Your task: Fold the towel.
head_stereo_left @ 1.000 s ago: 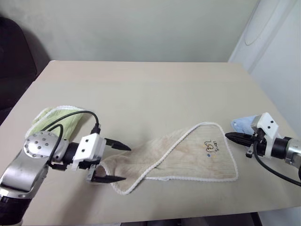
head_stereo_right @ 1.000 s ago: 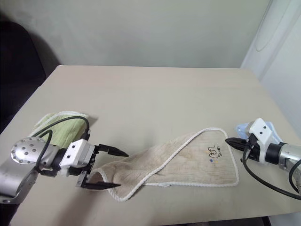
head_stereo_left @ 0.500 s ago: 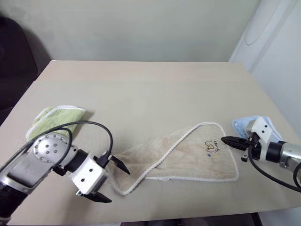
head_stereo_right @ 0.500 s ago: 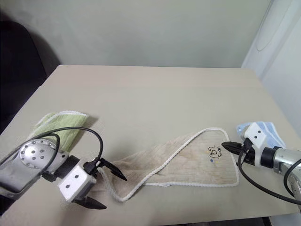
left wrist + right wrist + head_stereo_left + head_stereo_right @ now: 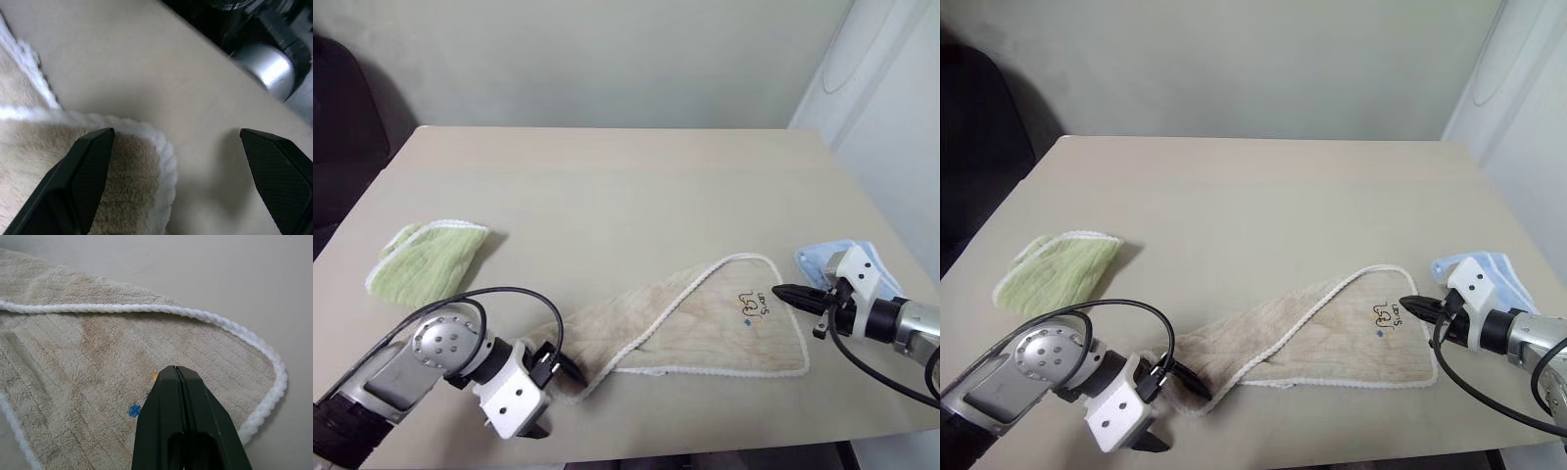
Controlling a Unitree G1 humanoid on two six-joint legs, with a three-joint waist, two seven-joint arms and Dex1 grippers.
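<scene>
The towel (image 5: 705, 323) is beige with a white corded edge and lies in a long twisted strip across the near part of the table. Its dark logo (image 5: 757, 304) sits near the right end. My left gripper (image 5: 555, 401) is open and low at the towel's near-left corner. In the left wrist view, one finger (image 5: 83, 171) stands over the corner's pile (image 5: 132, 181) and the other finger (image 5: 279, 166) over bare table. My right gripper (image 5: 778, 292) is shut and holds nothing. Its tip hovers at the towel's right end beside the logo, and in the right wrist view it (image 5: 176, 368) points over the terry (image 5: 73, 362).
A light green cloth (image 5: 426, 257) lies crumpled at the table's left side. A small light blue cloth (image 5: 824, 257) lies at the right edge behind my right gripper. The table's near edge (image 5: 705, 446) runs close in front of the towel. A dark chair stands off the far-left corner.
My left gripper has sunk and rolled, coming down to the towel's near-left corner from above it; its arm no longer covers the green cloth. The right gripper has stayed put.
</scene>
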